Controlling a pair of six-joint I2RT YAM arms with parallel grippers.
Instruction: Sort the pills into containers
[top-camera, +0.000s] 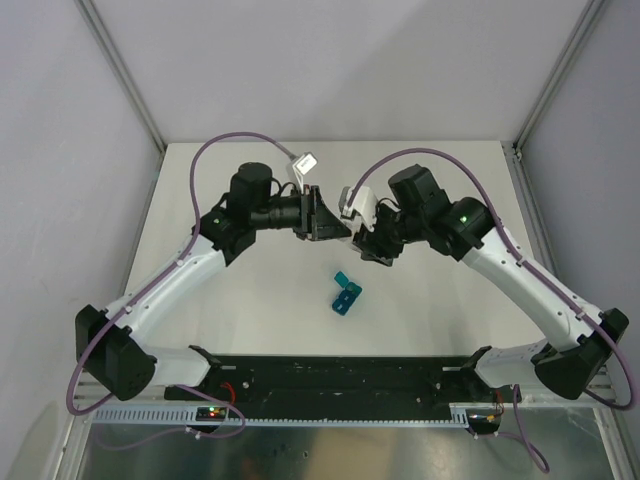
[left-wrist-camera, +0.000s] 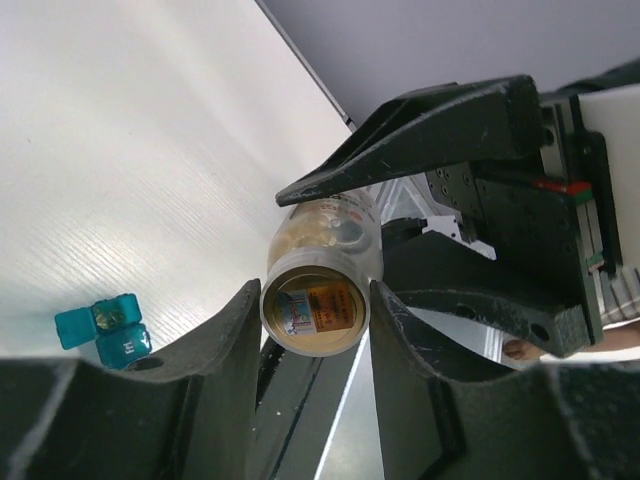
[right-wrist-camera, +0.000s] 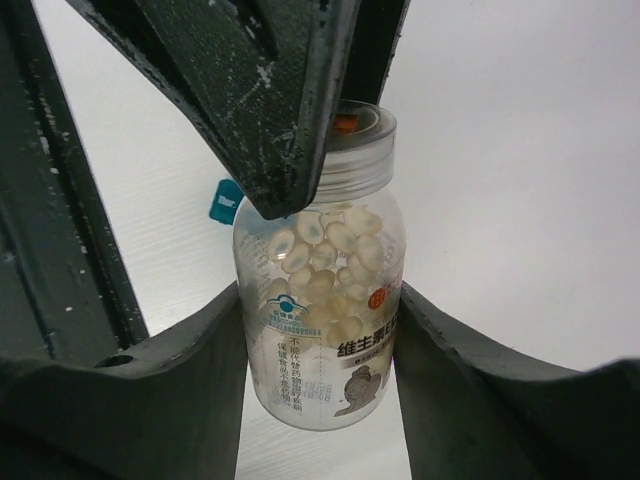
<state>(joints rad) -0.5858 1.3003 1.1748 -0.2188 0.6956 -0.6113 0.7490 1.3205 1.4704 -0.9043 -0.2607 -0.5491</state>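
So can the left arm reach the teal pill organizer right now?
Probably not: the left claw is clamped on the cap end of the pill bottle while the right claw grips its body. The teal pill organizer lies in the open, so the way itself looks free.

Clear bottle above a white table, grey booth around it.
Clear bottle (right-wrist-camera: 320, 300) sits up off the table, with a ribbed clear cap (right-wrist-camera: 352, 150), an orange sticker (left-wrist-camera: 318, 305) showing at the cap end, and a printed label on the body. White table (top-camera: 250, 300), grey walls (top-camera: 350, 70), metal corner posts (top-camera: 120, 70), black base plate (top-camera: 340, 372) along the near edge.
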